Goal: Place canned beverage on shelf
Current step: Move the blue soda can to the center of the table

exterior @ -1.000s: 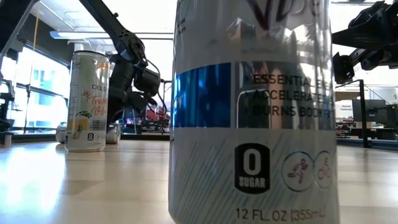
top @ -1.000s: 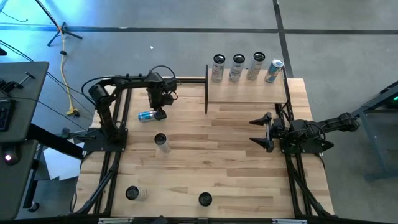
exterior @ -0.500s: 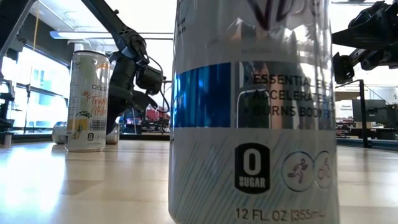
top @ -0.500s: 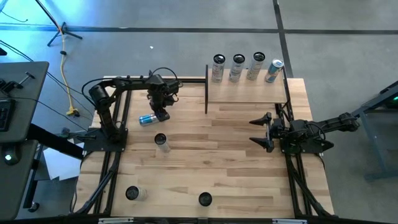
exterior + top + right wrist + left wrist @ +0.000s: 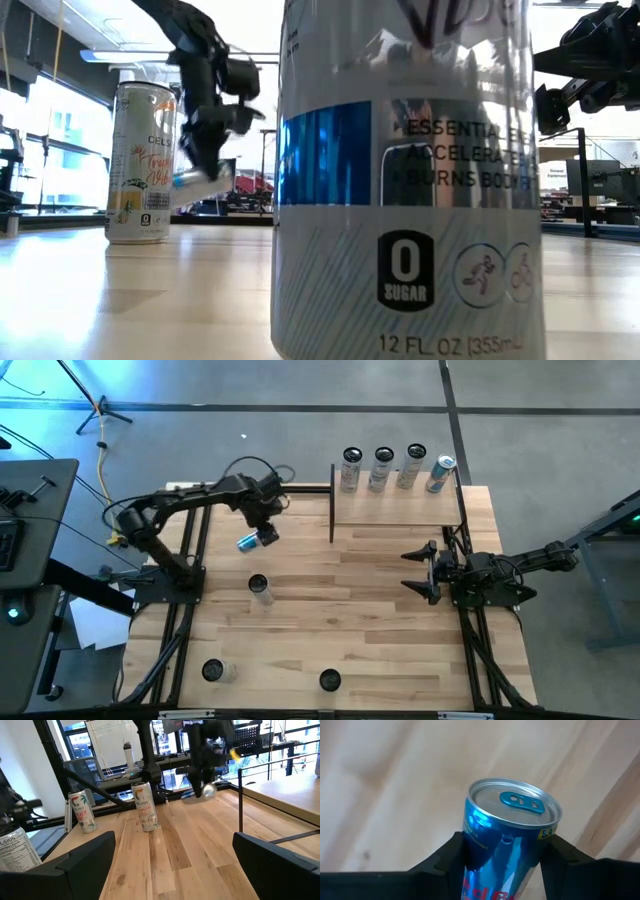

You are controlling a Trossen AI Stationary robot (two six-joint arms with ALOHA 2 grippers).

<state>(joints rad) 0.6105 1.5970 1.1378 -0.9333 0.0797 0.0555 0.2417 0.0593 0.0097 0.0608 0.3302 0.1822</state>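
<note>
A blue canned beverage hangs above the table's far left part, with my left gripper shut on it. It also shows in the right wrist view. The shelf, a light-wood plank on thin black posts, stands at the far right. Several cans stand upright along its far edge. My right gripper waits open at the table's right side, pointing level toward the left. My left gripper pinches the blue can's side wall between its two fingers, a short way back from the can's top end. The fingers point down from above and lie across the can. The can hangs lifted clear of the table, tilted, nearly on its side.
A tall white can stands near the held can. Two more cans stand by the near edge, one filling the low view. A black post marks the shelf's left end.
My left gripper has taken hold of the blue can, which lay on its side on the table. It has risen with it, shifting a little toward the shelf and tipping more steeply downward. The can now hangs clear of the wood, tilted.
</note>
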